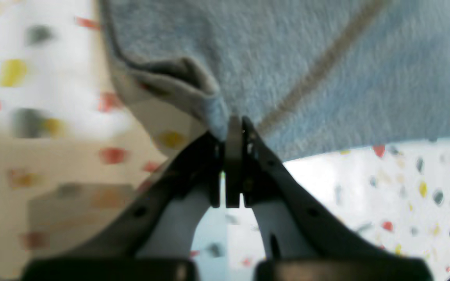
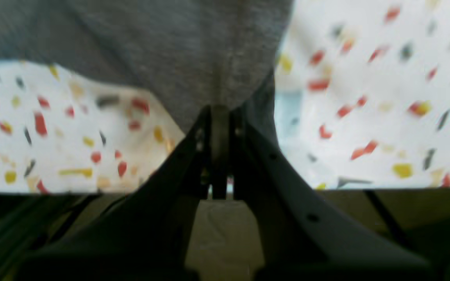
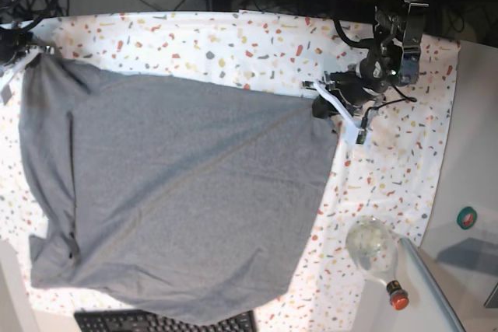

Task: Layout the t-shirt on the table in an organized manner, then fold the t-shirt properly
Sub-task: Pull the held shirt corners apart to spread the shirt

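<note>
Half laid out: both fingers clamped on t-shirt corners, spreading it over surface; folding not begun.

Base cam looks straight down from high up, wide, covering most of the table and the whole t-shirt. Left wrist cam sits behind the left gripper, aimed along its fingers, very close, blurry. Right wrist cam does the same behind the right gripper. Each wrist view overlaps base only at its own shirt corner plus surrounding speckled cloth.
</note>
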Controlling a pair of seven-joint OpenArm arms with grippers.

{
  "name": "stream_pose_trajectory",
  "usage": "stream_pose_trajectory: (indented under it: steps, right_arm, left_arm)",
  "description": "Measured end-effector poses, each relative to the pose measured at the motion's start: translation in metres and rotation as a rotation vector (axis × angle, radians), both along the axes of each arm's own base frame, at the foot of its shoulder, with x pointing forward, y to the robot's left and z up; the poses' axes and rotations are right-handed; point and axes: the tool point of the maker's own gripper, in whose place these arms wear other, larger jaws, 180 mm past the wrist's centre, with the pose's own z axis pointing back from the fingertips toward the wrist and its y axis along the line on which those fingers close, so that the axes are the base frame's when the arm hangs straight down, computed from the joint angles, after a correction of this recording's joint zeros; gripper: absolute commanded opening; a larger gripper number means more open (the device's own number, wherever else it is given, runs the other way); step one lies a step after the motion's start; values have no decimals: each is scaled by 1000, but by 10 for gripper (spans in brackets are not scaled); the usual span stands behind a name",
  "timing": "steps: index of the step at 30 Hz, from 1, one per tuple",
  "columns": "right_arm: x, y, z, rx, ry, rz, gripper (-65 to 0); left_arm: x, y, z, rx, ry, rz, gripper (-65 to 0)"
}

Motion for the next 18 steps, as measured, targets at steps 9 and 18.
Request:
stream_pose_trajectory:
  steps: [9,18]
  right_arm:
    - [29,10,62,-134,-163,93,-320]
    - [126,-42,10,18,-191,-104,-314]
  left_arm:
    - [8,39,8,54,-23,49,-650]
    - [5,43,7,63,-16,56,-650]
